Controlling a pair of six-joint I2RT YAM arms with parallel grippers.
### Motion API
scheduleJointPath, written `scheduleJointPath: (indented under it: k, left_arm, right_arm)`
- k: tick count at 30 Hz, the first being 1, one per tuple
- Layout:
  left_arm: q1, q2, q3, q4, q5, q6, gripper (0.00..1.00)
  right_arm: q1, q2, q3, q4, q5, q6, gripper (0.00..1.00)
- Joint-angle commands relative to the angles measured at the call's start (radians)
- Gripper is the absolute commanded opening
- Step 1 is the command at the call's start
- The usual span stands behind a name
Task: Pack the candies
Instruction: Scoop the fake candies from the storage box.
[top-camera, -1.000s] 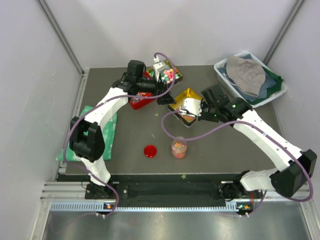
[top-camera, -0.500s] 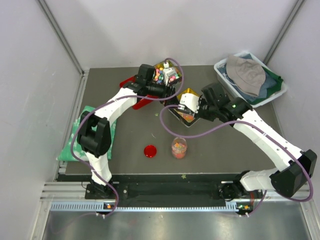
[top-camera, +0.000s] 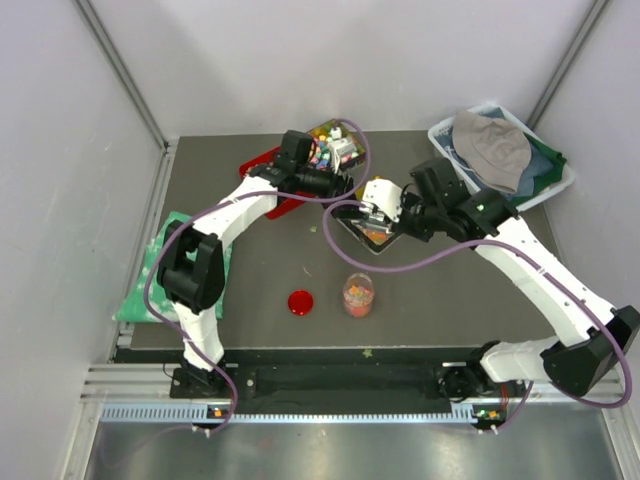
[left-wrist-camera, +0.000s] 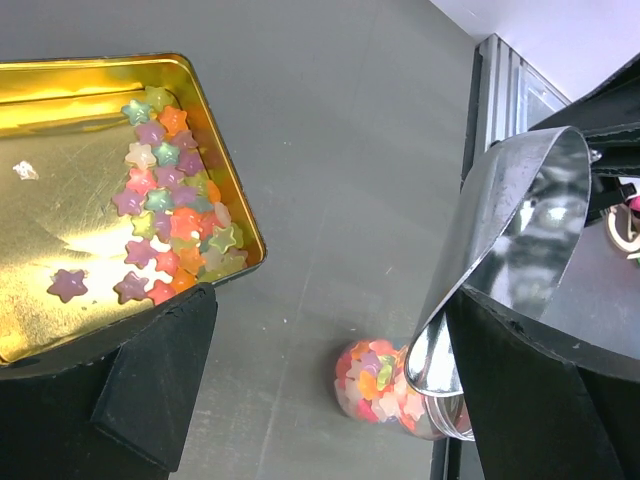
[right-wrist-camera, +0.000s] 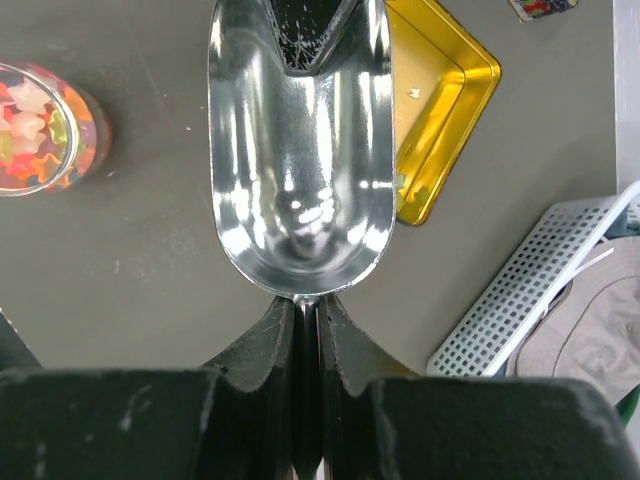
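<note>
Top view: dark grey table (top-camera: 250, 260) enclosed by white walls (top-camera: 300, 60). Left tool (top-camera: 338, 186) spread wide, holding nothing, upper centre; right tool (top-camera: 388, 208) just beside it. Left wrist: candies (left-wrist-camera: 170, 200) heaped in gold tin (left-wrist-camera: 60, 120), upper left; more in the jar (left-wrist-camera: 385, 390), bottom centre. Right wrist: right tool pinched onto an empty metal scoop (right-wrist-camera: 300, 150)

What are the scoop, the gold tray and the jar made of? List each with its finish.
The scoop looks like polished steel: mirror-bright reflections. The tray seems to be thin metal with a glossy gold finish: sharp glare on its floor. The jar is clear plastic or glass, I cannot tell which: candies show through its wall.
</note>
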Motion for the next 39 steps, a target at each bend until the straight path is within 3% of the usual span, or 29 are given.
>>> scheduleJointPath:
  k: [1, 7, 13, 18, 33, 39]
  left_arm:
    - [0.000, 0.028, 0.025, -0.011, -0.077, 0.057, 0.99]
    - [0.048, 0.042, 0.086, 0.020, -0.209, -0.006, 0.99]
    - [0.060, 0.130, 0.192, -0.065, -0.476, 0.067, 0.99]
    - [0.048, 0.210, 0.203, -0.037, -0.587, 0.098, 0.99]
    - [0.005, 0.359, 0.280, -0.019, -0.670, 0.114, 0.99]
    - [-0.020, 0.385, 0.289, -0.033, -0.688, 0.138, 0.78]
  right_arm:
    - [0.000, -0.050, 0.090, 0.057, -0.048, 0.025, 0.00]
    - [-0.020, -0.076, 0.001, 0.098, 0.049, -0.009, 0.00]
    - [-0.069, -0.108, -0.060, 0.101, 0.114, -0.043, 0.00]
    - [-0.100, -0.118, -0.077, 0.117, 0.148, -0.063, 0.00]
    - [-0.141, -0.144, -0.080, 0.112, 0.152, -0.063, 0.00]
    - [-0.141, -0.142, -0.085, 0.104, 0.171, -0.101, 0.00]
